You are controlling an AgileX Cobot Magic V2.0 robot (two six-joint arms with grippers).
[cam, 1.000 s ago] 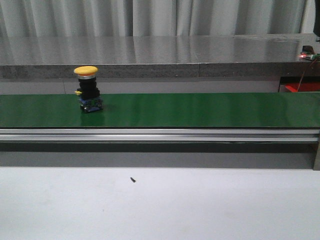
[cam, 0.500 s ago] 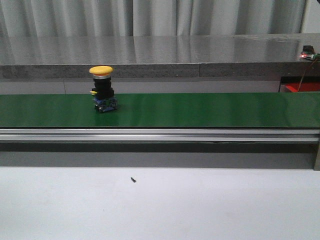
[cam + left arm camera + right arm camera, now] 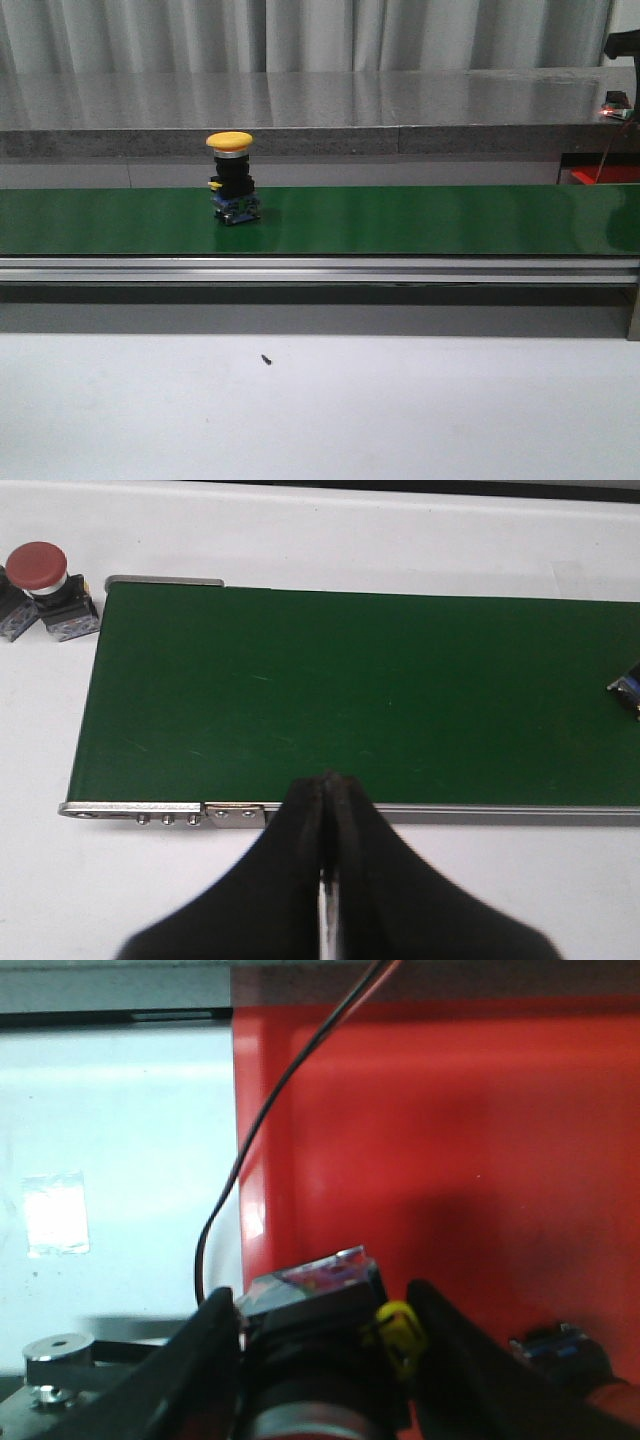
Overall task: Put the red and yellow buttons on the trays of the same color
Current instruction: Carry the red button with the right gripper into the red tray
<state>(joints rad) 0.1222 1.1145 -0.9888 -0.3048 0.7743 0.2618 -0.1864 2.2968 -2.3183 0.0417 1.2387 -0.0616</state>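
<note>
well, from my front camera i see one yellow button (image 3: 230,178) standing upright on the green conveyor belt (image 3: 420,220), left of the belt's middle, its yellow cap on top and a black and blue body under it. only a black bit of my right arm shows in that view, at the top right edge. a tiny dark speck (image 3: 265,359) lies on the white table (image 3: 400,420) in front of the belt; too small for me to say what it is.

from the left wrist camera, my left gripper (image 3: 327,790) hangs over the belt's near rail with its dark fingers pressed together and nothing between them. beyond the belt's end sits a red button (image 3: 40,575) on the white surface, upright, with a second grey body beside it cut off by the picture's edge. a corner of some blue and black part (image 3: 628,692) pokes in at the right edge of the picture, mostly out of frame; i cannot tell what it is from there.

from the right wrist camera, my right gripper (image 3: 320,1330) is clamped around a button body (image 3: 325,1310), black with a yellow tab and a clear end; its cap is hidden, so i cannot tell its colour. it hangs above the red tray (image 3: 450,1140). another button (image 3: 560,1350) lies in that tray, blurred and partly cut off. a thin black and red wire (image 3: 265,1120) crosses the tray's edge.
</note>
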